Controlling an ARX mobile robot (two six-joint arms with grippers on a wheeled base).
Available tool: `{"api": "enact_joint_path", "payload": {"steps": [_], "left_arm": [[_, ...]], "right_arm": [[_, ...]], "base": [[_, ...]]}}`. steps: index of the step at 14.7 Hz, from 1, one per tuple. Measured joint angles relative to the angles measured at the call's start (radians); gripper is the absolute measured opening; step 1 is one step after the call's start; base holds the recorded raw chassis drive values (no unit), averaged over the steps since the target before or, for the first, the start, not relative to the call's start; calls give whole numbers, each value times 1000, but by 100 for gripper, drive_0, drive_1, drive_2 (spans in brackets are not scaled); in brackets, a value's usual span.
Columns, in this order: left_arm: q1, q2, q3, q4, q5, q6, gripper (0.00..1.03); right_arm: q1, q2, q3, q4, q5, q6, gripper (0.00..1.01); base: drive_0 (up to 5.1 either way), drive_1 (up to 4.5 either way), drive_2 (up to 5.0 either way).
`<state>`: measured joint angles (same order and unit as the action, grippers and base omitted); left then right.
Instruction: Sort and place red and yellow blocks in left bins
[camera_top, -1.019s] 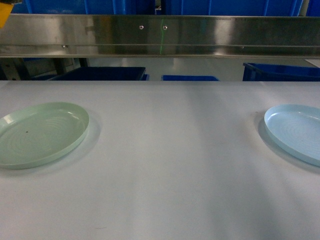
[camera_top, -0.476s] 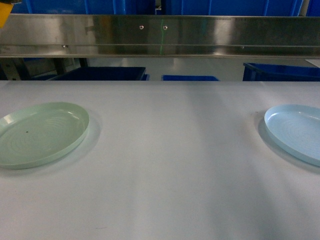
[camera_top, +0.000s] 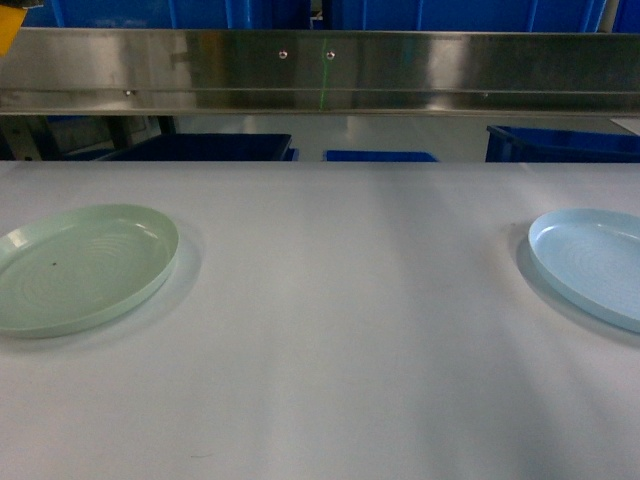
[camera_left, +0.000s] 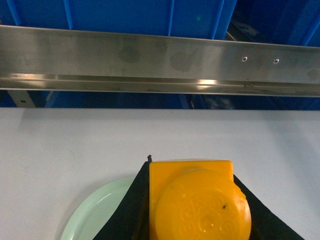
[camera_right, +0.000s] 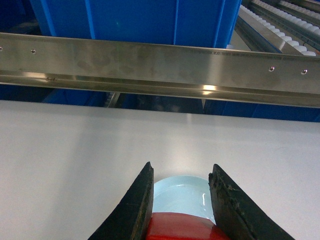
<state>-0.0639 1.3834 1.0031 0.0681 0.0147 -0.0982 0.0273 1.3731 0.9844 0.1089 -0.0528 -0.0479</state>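
While the head camera looks across the white table, I see a pale green plate at the left edge of the frame and a pale blue plate cut off at the right edge, well apart. A steel rail runs across the top, with blue bins showing beneath and behind it. A scrap of yellow sits in the extreme upper left corner. Neither arm shows in this view.

From the left wrist camera, I have the yellow block filling the lower middle of the frame, its round stud facing the lens, with the dark fingers of the left gripper on either side of it, pinching it. Below and left of it lies the green plate on the table; the rail and a blue bin wall span the top.

From the right wrist camera, the right gripper has its two black fingers at bottom centre, clamped against the red block at the lower edge. Beyond the block, between the fingers, sits the blue plate. A large blue bin stands behind the rail at the top.
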Motion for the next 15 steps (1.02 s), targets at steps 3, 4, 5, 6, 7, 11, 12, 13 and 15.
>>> {"api": "enact_joint_path", "payload": {"steps": [3,4,5,6,7,11,12,13,15], "left_arm": [[0,0,0,0,0,0,27],[-2,-1,0,3,1,0,27],[-10,-3,0,2,7,0,27],[-10,-3,0,1,7,0,27],[-8,-3,0,1,6,0,27],[-3,-3,-2,0,3,0,27],[-4,-3,-2,0,3,0,27],[-4,-3,-2,0,4,0,27],[-4,-3,-2,1,3,0,27]], "right_arm": [[0,0,0,0,0,0,28],[-2,0,0,-3,1,0,28],[-1,1,0,-2,0,2,28],[0,1,0,0,-1,2,28],[-1,1,0,0,-1,2,28],[0,2,0,2,-1,2,28],[0,2,0,-3,-1,3,28],[0,2,0,-2,-1,3,28],[0,2,0,-3,-1,2,28]], "base": [[-165,83,83],[-496,249,249],[-496,249,249],[-496,249,249],[-496,249,249],[-496,249,249],[-496,249,249],[-496,249,249],[-496,249,249]]}}
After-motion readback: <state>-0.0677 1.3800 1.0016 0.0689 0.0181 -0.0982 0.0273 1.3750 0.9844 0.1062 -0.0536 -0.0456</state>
